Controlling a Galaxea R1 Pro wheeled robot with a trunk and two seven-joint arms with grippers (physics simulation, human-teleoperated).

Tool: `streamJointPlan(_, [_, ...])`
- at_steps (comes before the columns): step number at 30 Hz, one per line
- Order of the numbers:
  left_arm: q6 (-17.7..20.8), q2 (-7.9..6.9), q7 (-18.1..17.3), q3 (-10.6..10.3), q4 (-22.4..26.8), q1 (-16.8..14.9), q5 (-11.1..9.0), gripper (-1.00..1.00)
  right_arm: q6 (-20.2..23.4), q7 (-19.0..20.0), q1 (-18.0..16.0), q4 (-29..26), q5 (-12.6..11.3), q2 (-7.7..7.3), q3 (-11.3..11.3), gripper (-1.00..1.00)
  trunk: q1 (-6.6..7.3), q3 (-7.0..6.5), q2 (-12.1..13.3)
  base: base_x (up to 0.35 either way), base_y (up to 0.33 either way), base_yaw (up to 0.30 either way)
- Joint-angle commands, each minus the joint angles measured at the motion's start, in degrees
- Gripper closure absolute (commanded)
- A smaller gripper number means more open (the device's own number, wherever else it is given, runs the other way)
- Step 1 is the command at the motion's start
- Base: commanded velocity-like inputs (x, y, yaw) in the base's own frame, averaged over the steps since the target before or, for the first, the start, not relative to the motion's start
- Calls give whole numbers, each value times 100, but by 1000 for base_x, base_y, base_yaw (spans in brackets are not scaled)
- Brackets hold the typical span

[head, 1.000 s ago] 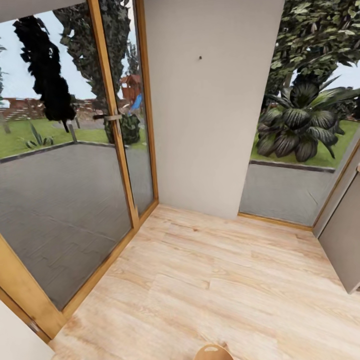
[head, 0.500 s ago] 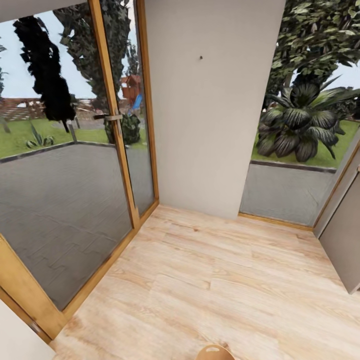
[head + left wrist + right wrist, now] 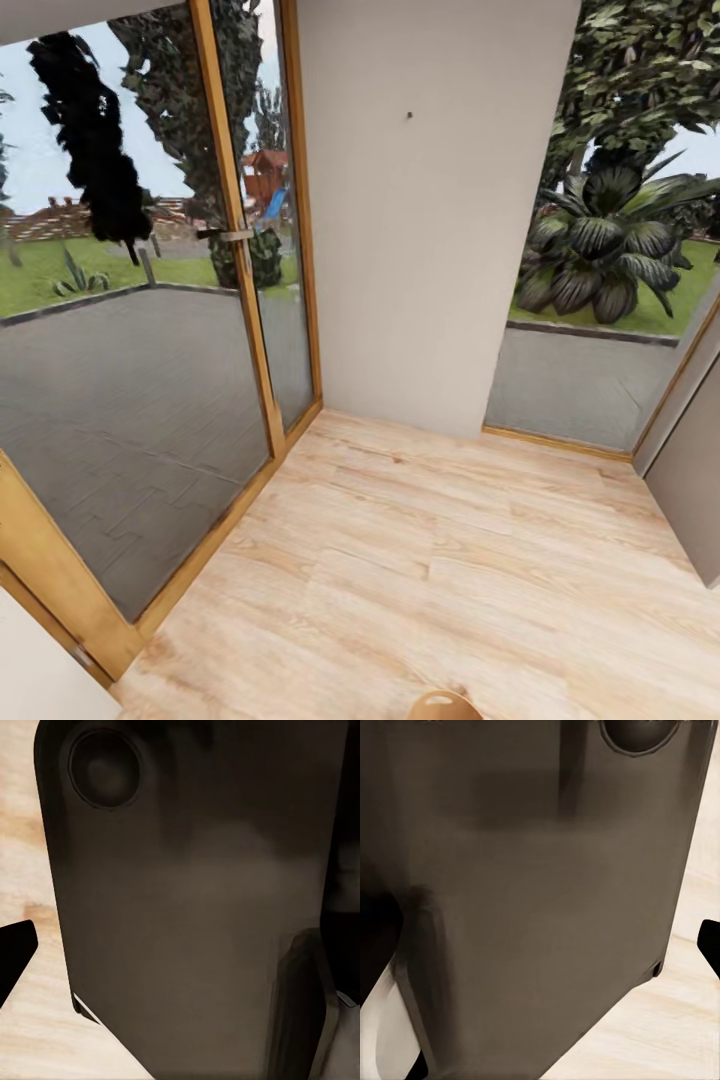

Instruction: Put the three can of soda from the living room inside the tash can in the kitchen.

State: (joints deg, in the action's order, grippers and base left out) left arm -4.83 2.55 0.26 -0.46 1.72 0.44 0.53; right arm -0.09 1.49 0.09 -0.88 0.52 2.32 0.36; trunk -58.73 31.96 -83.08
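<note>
Facing a room corner, the head view takes in a light wood floor [image 3: 430,560], a pale wall [image 3: 420,220], a wood-framed glass door [image 3: 150,350] and a window [image 3: 610,250] onto garden plants. A tan rounded object [image 3: 443,706] peeks at the bottom edge. Both wrist views press against a dark panel [image 3: 195,907] above floor; whether either gripper is parted or closed cannot be told.

The head view looks forward and down into a room corner: plank floor [image 3: 420,560], grey wall [image 3: 420,220], glazed door [image 3: 140,330]. The left wrist view sits very close against a dark robot panel [image 3: 195,907]. The right wrist view faces a similar panel [image 3: 532,885]. All three views share the plank floor.
</note>
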Motion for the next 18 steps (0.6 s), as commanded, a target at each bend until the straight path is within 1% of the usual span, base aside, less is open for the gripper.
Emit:
streamJointPlan(1, [0, 0, 0, 0, 1, 0, 0, -100, 0, 0, 0, 0, 0, -1, 0, -100, 0, 0, 0, 9, 67, 0])
streamJointPlan(18, [0, 9, 0, -5, 4, 0, 0, -100, 0, 0, 0, 0, 0, 0, 8, -100, 0, 0, 0, 2, 13, 0])
